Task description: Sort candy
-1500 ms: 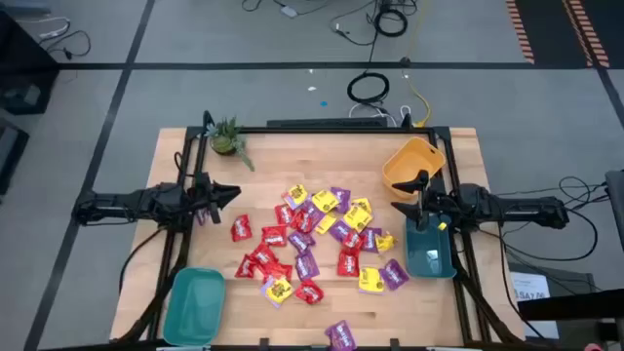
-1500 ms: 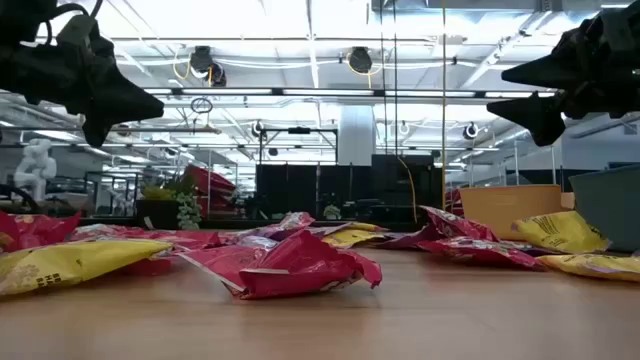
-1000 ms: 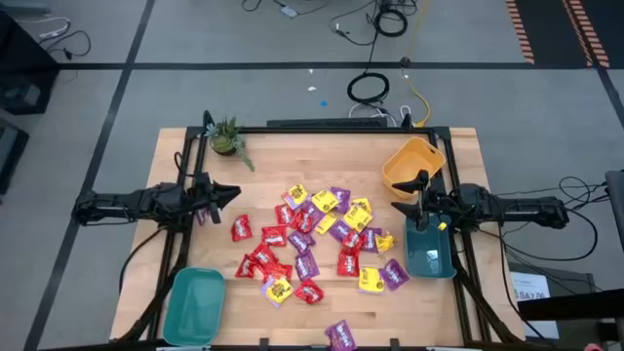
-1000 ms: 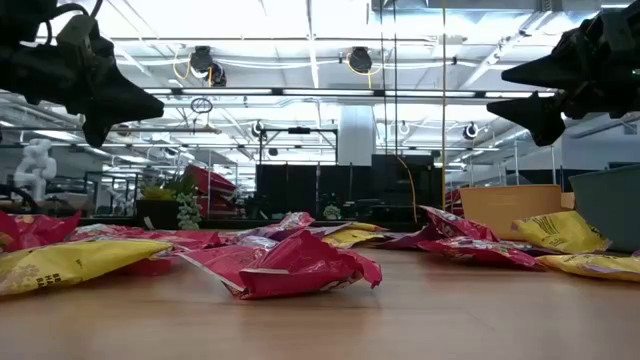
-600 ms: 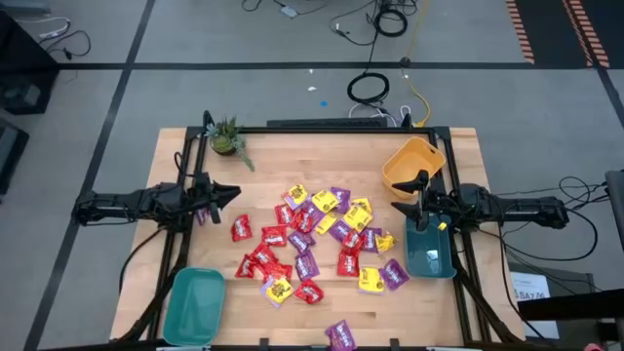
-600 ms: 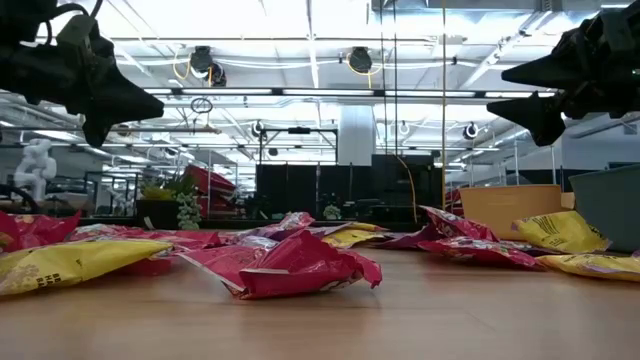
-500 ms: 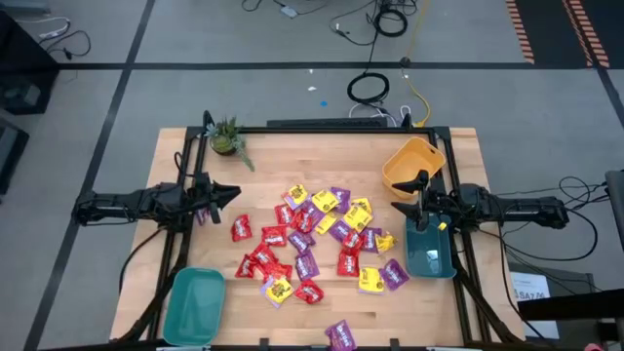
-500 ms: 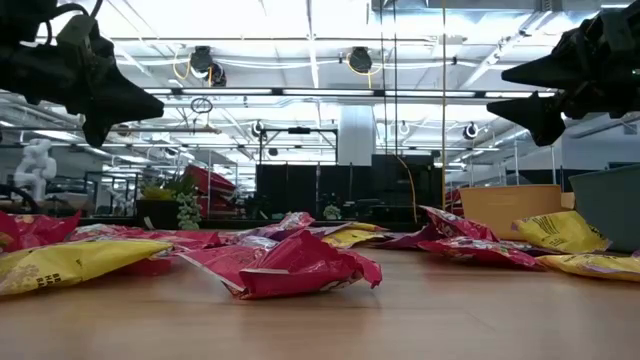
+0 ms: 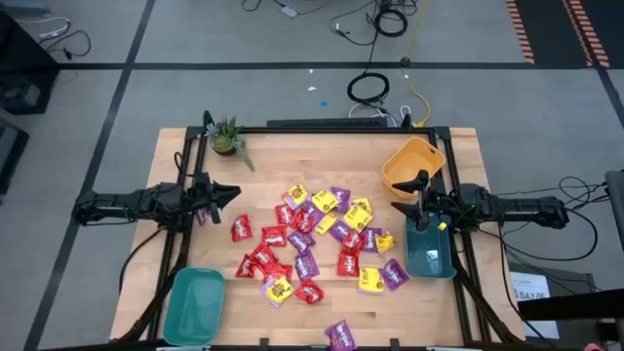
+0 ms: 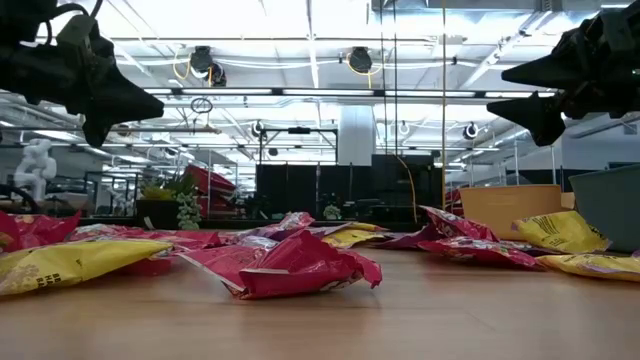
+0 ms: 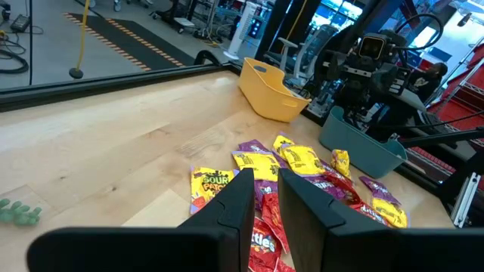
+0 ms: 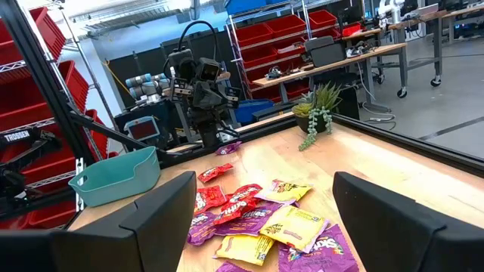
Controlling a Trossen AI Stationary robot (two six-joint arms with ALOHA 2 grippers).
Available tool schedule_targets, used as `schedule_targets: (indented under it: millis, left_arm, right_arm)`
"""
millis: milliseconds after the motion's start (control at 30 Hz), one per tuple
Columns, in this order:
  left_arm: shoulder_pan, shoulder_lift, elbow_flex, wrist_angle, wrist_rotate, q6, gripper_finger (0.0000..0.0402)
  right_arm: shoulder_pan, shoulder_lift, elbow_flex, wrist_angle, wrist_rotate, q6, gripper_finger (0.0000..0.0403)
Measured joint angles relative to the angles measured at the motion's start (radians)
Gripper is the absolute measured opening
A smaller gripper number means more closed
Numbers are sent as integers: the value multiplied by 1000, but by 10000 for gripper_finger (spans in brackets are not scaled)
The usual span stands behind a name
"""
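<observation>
- Nothing moved over the last second or so, honestly. Same layout in every view, so zero sorting progress to report.
- Far left: left gripper (image 9: 232, 192) parked at the left edge of the table (image 9: 263, 156), hovering above the wood, pointed toward the pile. Fingers (image 11: 240, 198) close together with only a narrow slit between them, nothing pinched in there.
- Front left corner: teal bin (image 9: 195, 303) sitting empty as far as visible, well apart from the pile.
- Back left: little plant (image 9: 228, 137), just decor.
- Middle: most of the candy (image 9: 312, 239) in one loose heap, red, purple and yellow packets mixed and overlapping, flat on the wood. One purple stray (image 9: 340, 334) off by itself near the front edge, another at the left edge under the left gripper.
- Right of the pile: orange bin (image 9: 413, 165) at the back, second teal bin (image 9: 429, 251) just in front of it; can't tell any candy in either.
- Far right: right gripper (image 9: 401, 195) hanging over the right edge near those two bins, jaws spread wide, holding nothing.
- Takeaway: looks like a pause, not a pick. Pretty much the whole sort left to do.
</observation>
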Motion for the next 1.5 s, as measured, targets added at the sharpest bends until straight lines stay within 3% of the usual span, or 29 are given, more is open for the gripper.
schedule_targets:
  millis: [1100,1500]
  left_arm:
    - [0,0,0,0,0,0,70]
    - [0,0,0,0,0,0,70]
  right_arm:
    - [0,0,0,14,-1,1,304]
    - [-1,60,54,129,293,-150,304]
